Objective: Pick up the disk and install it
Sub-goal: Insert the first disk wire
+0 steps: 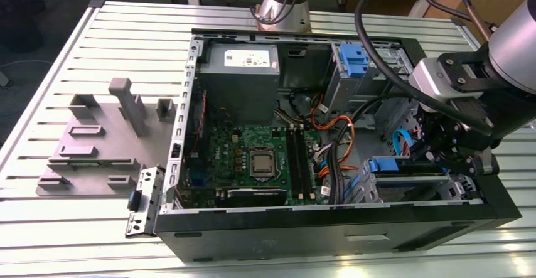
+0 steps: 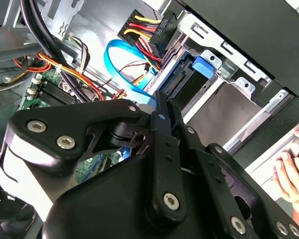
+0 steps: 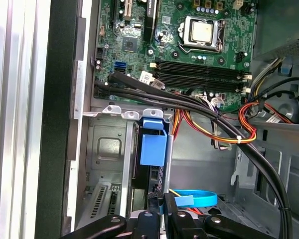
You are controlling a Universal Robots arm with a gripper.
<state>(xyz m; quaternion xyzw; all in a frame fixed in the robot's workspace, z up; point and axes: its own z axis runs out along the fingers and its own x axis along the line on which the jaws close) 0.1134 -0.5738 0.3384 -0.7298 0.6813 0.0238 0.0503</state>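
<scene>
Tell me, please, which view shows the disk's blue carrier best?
The first wrist view: the blue carrier faces the camera, unobstructed. The second wrist view shows it beyond the gripper; the exterior view, small, beside the arm.

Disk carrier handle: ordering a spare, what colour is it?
Blue; the handle shows best in the first wrist view.

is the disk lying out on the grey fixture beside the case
No, in the exterior view the disk sits in a drive bay inside the computer case, blue handle showing, well away from the grey fixture.
</scene>
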